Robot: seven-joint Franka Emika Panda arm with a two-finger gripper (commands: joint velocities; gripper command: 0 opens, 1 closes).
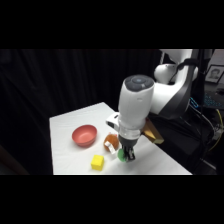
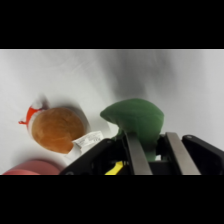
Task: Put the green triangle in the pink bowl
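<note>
The gripper (image 2: 150, 150) is closed on the green triangle (image 2: 136, 119), one metal finger (image 2: 136, 155) on each side of the block, as the wrist view shows. In the side view the gripper (image 1: 127, 155) is over the white table (image 1: 70, 125), near its front edge, with the green triangle (image 1: 121, 156) between the fingertips; whether the block touches the surface cannot be told. Just beside the gripper, on the side toward the bowl, lies the brown-and-white object (image 1: 111, 142), seen in the wrist view as a round orange-brown body (image 2: 57, 129) with a white tag. The yellow cube (image 1: 97, 162) sits near the table's front edge, apart from the gripper. The pink bowl (image 1: 84, 135) rests farther off, beyond the brown-and-white object, with nothing seen in it; only its rim (image 2: 32, 167) enters the wrist view's lower corner.
</note>
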